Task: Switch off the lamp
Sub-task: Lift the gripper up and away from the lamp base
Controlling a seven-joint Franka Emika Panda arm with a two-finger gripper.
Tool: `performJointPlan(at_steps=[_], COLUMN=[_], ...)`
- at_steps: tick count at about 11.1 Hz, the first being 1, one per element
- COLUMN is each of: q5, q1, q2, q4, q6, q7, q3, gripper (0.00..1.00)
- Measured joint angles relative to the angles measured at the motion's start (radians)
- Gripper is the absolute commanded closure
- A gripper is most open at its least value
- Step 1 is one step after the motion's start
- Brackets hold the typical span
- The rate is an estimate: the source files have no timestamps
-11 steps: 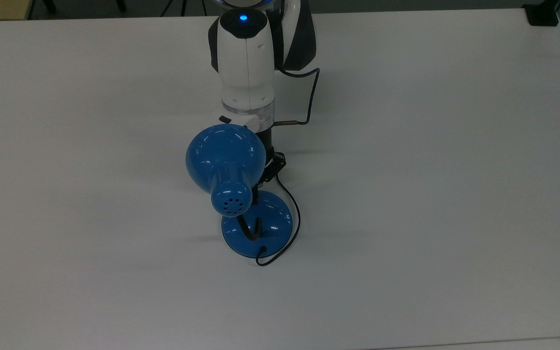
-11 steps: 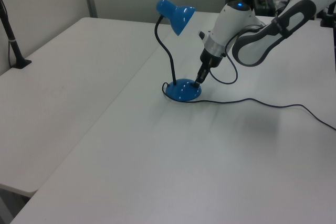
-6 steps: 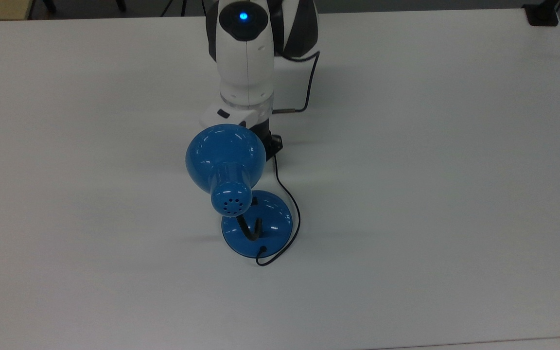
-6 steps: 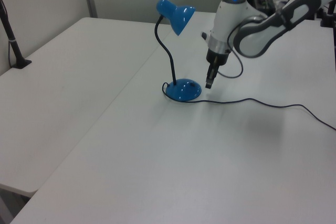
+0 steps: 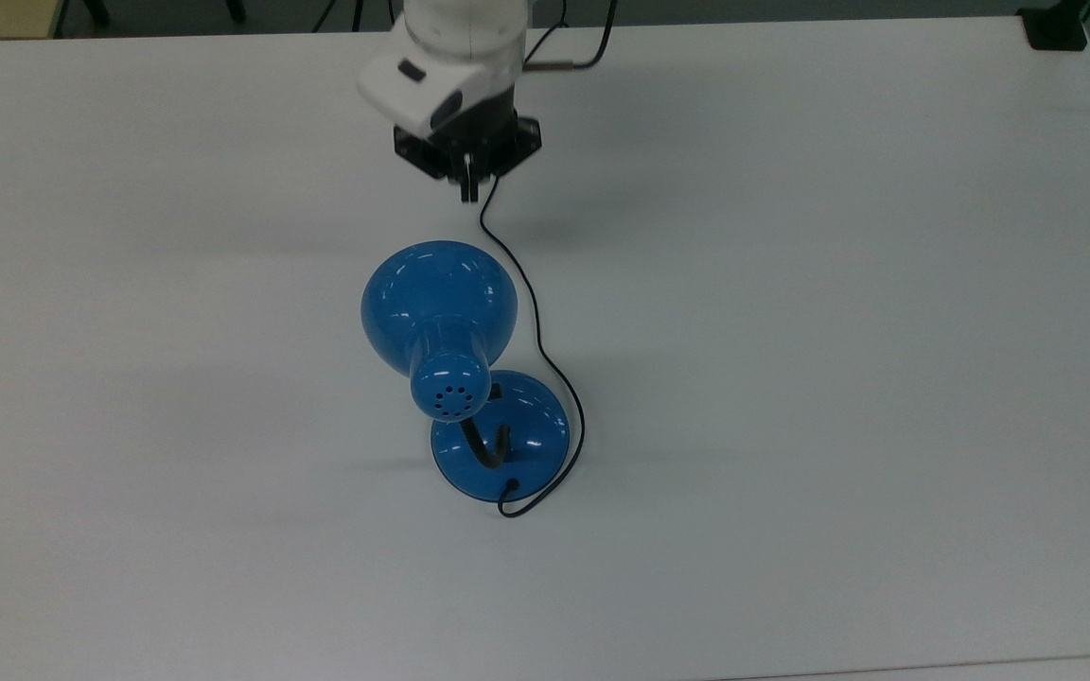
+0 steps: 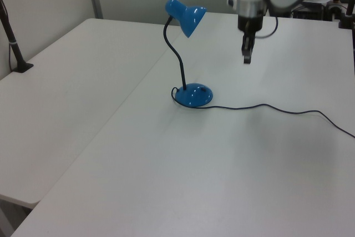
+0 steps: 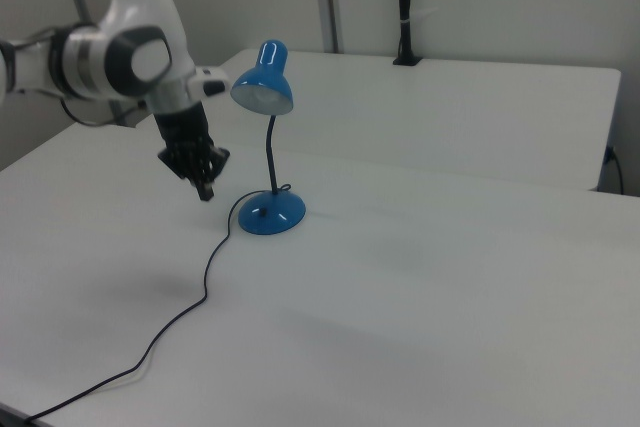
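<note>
Your black two-finger gripper [image 5: 467,189], fingers together and empty, hangs above the white table [image 5: 838,312]; the glossy blue gooseneck lamp [image 5: 455,364] stands apart, toward the top view's bottom.

Open bench [image 5: 838,378] surrounds the lamp [image 5: 498,445]; only its shade [image 5: 438,303] and trailing cord [image 5: 531,303] obstruct approach.

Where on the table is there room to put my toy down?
Lots of room! In the top view the table is bare to the lamp's left and right, and below its base. It is crowded only in the middle strip, where the cord runs from the base up under the claw.
</note>
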Motion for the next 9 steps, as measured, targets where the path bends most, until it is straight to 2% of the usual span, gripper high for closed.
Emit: performJointPlan(at_steps=[1,2,3,4,5,9], q5=[0.000,0.000,0.000,0.000,0.000,-0.018], q1=[-0.001,-0.003,-0.004,-0.006,-0.008,-0.023], q2=[-0.022,-0.038,-0.052,-0.063,-0.069,-0.073], q4=[0.046,0.087,0.128,0.158,0.176,0.195], q6=[-0.077,-0.143,-0.206,-0.255,-0.277,-0.281], q7=[0.000,0.000,0.000,0.000,0.000,0.000], q3=[-0.001,-0.005,-0.010,-0.012,-0.013,-0.032], gripper=[0.61,0.39,0.25,0.03,0.00,0.00])
